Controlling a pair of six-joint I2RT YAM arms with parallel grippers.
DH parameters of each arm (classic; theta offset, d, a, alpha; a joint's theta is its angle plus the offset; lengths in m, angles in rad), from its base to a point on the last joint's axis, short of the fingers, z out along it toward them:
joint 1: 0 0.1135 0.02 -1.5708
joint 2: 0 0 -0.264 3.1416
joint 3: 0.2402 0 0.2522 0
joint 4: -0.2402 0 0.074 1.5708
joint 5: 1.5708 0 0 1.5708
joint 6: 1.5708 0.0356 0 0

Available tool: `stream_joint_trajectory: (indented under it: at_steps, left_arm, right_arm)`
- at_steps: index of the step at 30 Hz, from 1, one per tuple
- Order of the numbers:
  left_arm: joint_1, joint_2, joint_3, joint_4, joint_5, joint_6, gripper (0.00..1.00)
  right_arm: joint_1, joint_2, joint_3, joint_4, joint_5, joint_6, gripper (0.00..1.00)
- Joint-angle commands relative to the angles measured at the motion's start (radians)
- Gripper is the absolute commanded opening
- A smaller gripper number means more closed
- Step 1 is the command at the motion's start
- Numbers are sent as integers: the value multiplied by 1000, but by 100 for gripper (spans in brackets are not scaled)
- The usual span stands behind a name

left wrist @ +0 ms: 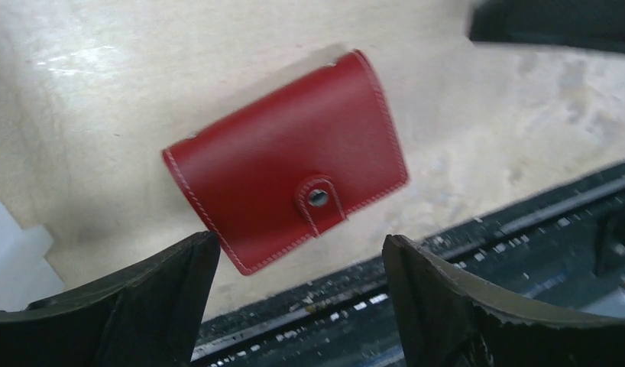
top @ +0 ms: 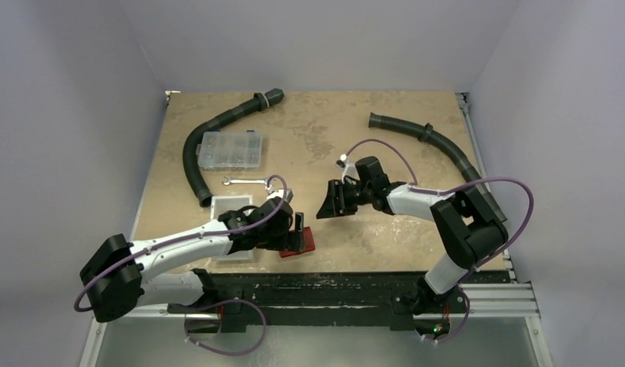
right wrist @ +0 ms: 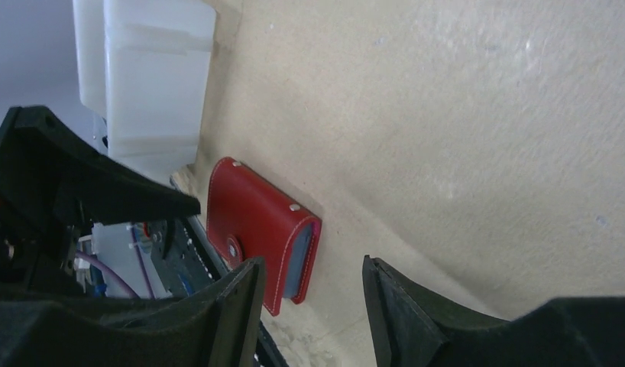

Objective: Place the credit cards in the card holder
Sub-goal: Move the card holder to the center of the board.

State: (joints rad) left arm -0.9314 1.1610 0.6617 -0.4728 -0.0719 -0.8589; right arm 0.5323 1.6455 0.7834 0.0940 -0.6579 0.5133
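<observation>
The red card holder lies folded shut with its tab snapped, near the table's front edge. It fills the left wrist view. In the right wrist view the holder shows the edge of a light blue card inside its fold. No other cards are in view. My left gripper is open and empty, just above and beside the holder. My right gripper is open and empty, above the table to the right of the holder.
A white bin stands left of the holder, partly under my left arm, and shows in the right wrist view. A clear compartment box, a small wrench and two black hoses lie further back. The black front rail is close.
</observation>
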Motion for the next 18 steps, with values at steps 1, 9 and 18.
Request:
stream_joint_trajectory:
  at_steps: [1, 9, 18]
  left_arm:
    - [-17, 63, -23, 35, -152, -104, 86]
    - [-10, 223, -41, 317, -109, 16, 65]
    - [13, 491, 284, 173, -221, 312, 62]
  right_arm:
    - [30, -40, -60, 47, -31, 32, 58]
    - [49, -56, -174, 189, -44, 168, 55]
    - [123, -106, -367, 431, -65, 425, 34]
